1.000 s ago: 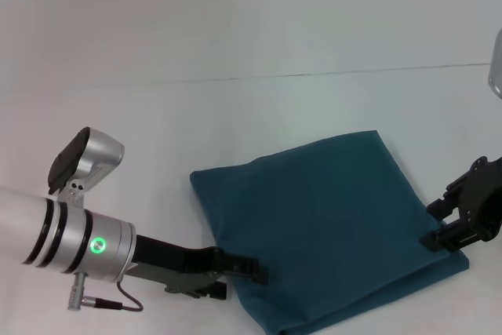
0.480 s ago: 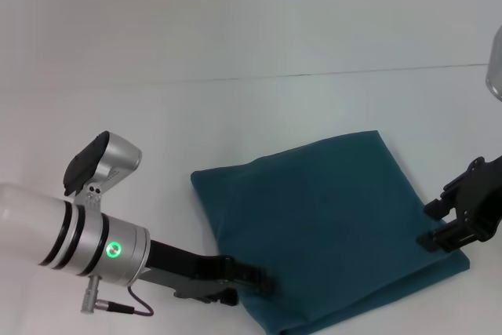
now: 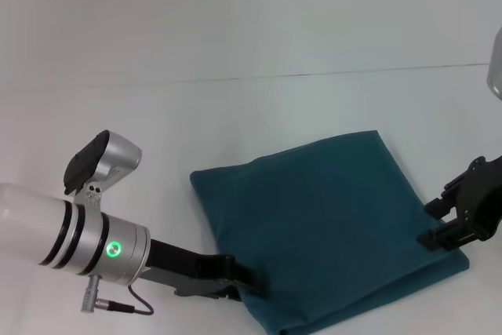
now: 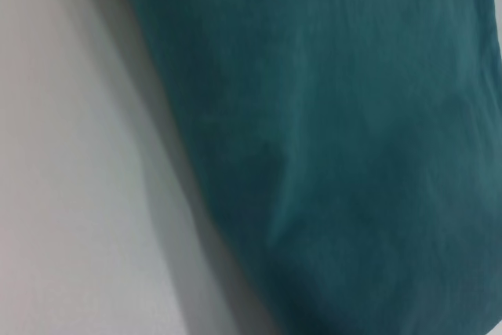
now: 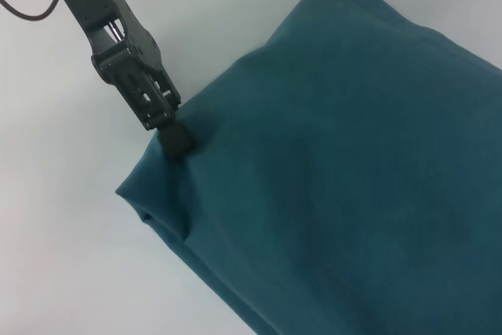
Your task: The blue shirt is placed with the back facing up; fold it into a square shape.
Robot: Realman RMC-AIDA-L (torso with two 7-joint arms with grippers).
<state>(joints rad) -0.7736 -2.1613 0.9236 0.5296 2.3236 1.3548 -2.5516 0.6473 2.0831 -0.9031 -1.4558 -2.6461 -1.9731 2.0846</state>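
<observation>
You have the dark teal-blue knit shirt [image 3: 325, 225] lying folded into a rough square on the plain white table [image 3: 235, 37]. Your left gripper [image 3: 249, 282] rests at the shirt's near left edge; I cannot tell how its fingers stand. Your right gripper [image 3: 441, 225] sits at the right edge, fingers seemingly apart, hovering above the fabric.

Head camera looks down from above; both wrist cameras close — all share the blue shirt [image 3: 325, 225]
</observation>
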